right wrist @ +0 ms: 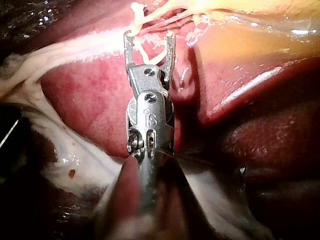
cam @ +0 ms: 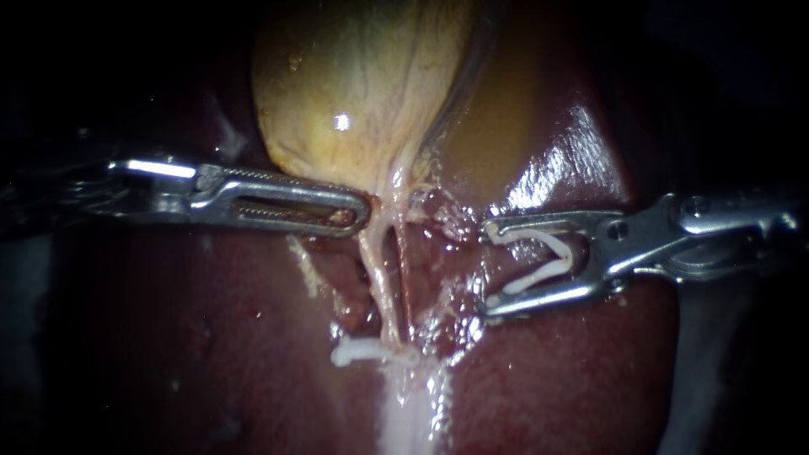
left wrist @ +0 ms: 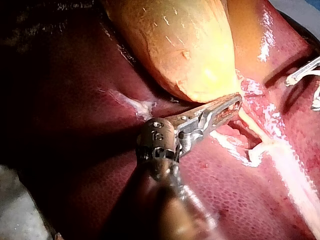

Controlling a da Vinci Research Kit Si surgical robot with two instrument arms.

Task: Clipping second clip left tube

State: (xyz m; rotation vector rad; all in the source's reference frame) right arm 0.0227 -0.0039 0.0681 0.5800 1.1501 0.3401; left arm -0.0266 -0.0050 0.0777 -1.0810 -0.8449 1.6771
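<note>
Left tube (cam: 372,263) is seen in the endoscope view running down from the neck of the gallbladder (cam: 362,93). It lies just beside the right tube (cam: 405,270), with a narrow dark slit between the two. It sits just below the tip of the left instrument (cam: 361,212) and apart from the tips of the right instrument (cam: 489,268), on the far side of the right tube from them.

One white clip (cam: 364,350) is already closed across the lower end of the tubes, where they draw together. Which tube it actually grips cannot be told.

A second, loaded clip (cam: 539,257) is held in the right instrument. Its jaws stand wide apart, each lying along one leg of the open white clip, so the clip is touched from both sides. No tube is enclosed by these jaws; their tips are near the ragged tissue beside the right tube.

The step is therefore judged to be at the approach. The clip is loaded and brought close, but it is not yet placed. What is left is for the open jaws to be carried around the left tube, above the clip already there, and then closed and released.

The left instrument's tip is laid against the gallbladder's neck at the top of the tubes. Whether anything is gripped there cannot be told.

Dark red liver (cam: 211,337) is seen all around and beneath both instruments. No tray or container is shown; the only thing carried is the clip in the right instrument.
</note>
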